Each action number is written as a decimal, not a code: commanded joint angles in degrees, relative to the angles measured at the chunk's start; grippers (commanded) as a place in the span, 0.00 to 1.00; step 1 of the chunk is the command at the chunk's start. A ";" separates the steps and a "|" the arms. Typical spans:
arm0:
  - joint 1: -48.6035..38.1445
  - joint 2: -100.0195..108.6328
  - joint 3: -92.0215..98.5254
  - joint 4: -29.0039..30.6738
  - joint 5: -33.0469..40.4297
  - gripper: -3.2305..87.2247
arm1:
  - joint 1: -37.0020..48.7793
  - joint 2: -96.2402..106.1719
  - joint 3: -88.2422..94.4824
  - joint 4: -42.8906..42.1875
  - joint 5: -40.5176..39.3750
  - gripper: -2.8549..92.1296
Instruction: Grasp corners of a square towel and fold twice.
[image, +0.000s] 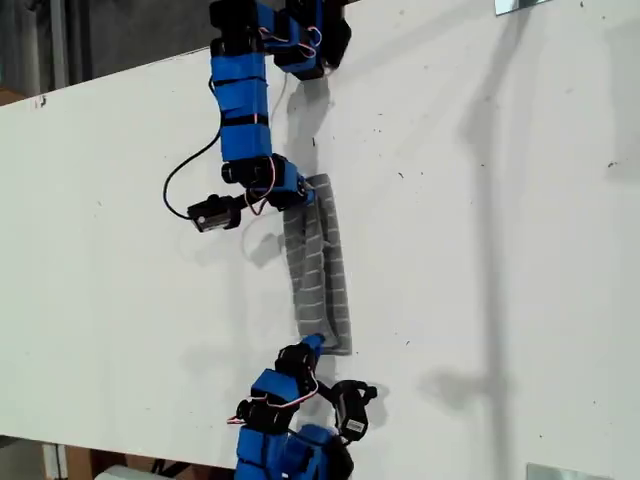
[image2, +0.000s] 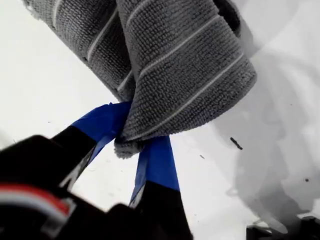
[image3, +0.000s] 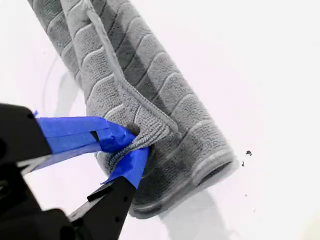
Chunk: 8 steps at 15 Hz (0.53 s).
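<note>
Pinching from both sides, my first tool (image2: 131, 142) has its blue-taped tips clenched on a rumpled corner (image2: 126, 148) of the towel (image2: 185, 65), and the grey striped cloth curls up and over from that pinch in a loose roll. My second tool (image3: 131, 145) is likewise clamped on a corner (image3: 142, 131), with a hemmed edge running away from its tips across the layer underneath.

From the exterior view, the towel (image: 320, 270) lies as a long narrow strip near the middle of the white bench (image: 500, 250), with one blue arm at each end of it. The wrist views do not let me say which arm is which there. The strip looks doubled along its length, one layer raised over the other and not pressed flat.

I judge the corner grasp done and the first fold well under way, perhaps nearly closed, since the held edge sits above the lower layer rather than beside it. What seems left is laying that edge down evenly, letting go, taking new corners, and making the second fold across the strip. Nothing shows a second fold begun.
</note>
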 joint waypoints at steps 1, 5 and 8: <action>3.96 0.53 1.32 -2.55 -3.78 0.03 | -2.64 3.52 -0.26 0.97 1.32 0.03; 4.75 0.79 1.85 -3.43 -2.72 0.14 | -5.63 -0.18 -3.25 1.67 2.55 0.21; 4.13 3.60 -0.79 1.67 -1.85 0.40 | -6.06 -0.09 -6.86 4.66 2.11 0.42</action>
